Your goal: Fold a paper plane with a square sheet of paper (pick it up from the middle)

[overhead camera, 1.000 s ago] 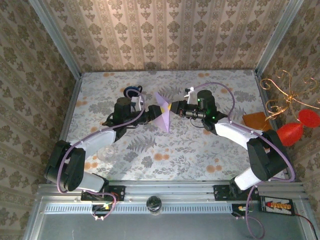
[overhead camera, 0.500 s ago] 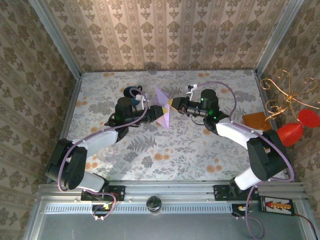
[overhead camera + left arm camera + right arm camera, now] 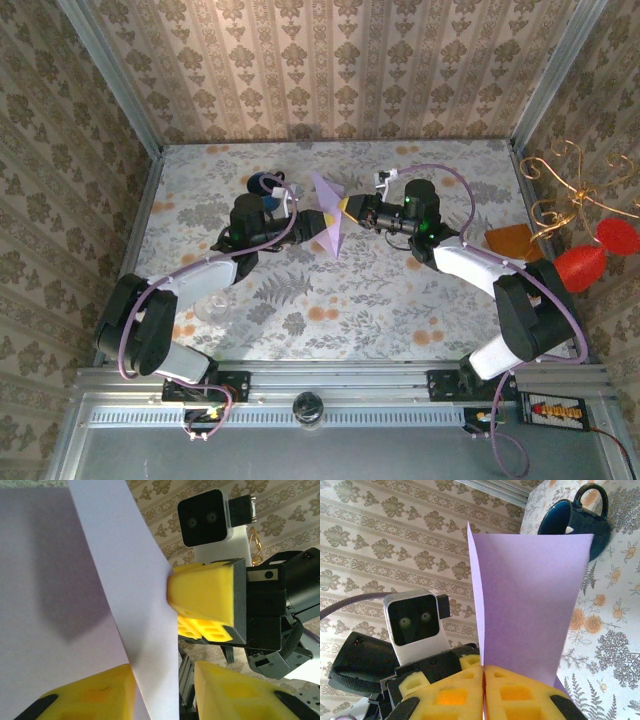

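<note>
1 blue mug [image 3: 570, 527] stands near the upright sheet [image 3: 525, 605].

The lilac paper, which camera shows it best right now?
The right wrist view: the lilac paper stands upright, its outline plain, pinched at the bottom by the right gripper. The top external view shows it small between the two arms. The left wrist view gives a close stretch of its surface.

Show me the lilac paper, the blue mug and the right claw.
lilac paper [image 3: 530, 605], right wrist view, middle of the sheet.
blue mug [image 3: 565, 517], right wrist view, its dark body.
right claw [image 3: 483, 680], right wrist view, seam between its pads.
</note>
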`<action>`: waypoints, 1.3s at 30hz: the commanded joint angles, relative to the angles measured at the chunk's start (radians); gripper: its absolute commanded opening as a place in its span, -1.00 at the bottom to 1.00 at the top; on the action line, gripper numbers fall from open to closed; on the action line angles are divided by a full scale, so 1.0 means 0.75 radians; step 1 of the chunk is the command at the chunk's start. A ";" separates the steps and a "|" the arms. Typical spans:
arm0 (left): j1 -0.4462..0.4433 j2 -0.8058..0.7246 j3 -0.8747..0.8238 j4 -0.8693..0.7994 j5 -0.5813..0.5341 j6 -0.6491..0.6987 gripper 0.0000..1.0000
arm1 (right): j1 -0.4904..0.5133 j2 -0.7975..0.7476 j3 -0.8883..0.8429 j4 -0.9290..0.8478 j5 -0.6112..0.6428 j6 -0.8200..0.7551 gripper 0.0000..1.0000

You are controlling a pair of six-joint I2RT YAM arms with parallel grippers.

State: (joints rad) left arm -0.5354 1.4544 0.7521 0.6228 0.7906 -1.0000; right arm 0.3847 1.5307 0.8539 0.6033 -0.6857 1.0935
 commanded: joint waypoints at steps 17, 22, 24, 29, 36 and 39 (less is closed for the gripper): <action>0.029 0.004 0.023 -0.106 -0.017 0.101 -0.77 | -0.059 -0.074 -0.004 -0.223 0.017 -0.068 -0.11; 0.053 -0.032 0.050 -0.304 -0.062 0.232 -0.78 | -0.111 -0.149 -0.026 -0.359 0.058 -0.135 0.06; 0.055 -0.051 0.084 -0.460 -0.109 0.335 -0.78 | -0.128 -0.175 -0.032 -0.407 0.076 -0.163 0.09; -0.047 -0.077 0.331 -1.138 -0.607 0.818 -0.78 | -0.146 -0.264 -0.018 -0.633 0.196 -0.283 0.13; -0.215 0.085 0.578 -1.499 -1.260 1.175 -0.78 | -0.150 -0.381 -0.002 -0.901 0.435 -0.438 0.15; -0.289 0.185 0.647 -1.552 -1.494 1.257 -0.78 | -0.153 -0.442 -0.011 -0.975 0.545 -0.478 0.16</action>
State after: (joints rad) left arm -0.7177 1.5284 1.2026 -0.3885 -0.0528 -0.2050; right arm 0.2771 1.2503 0.8406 -0.0227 -0.4004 0.8047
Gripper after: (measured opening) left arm 0.109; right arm 0.577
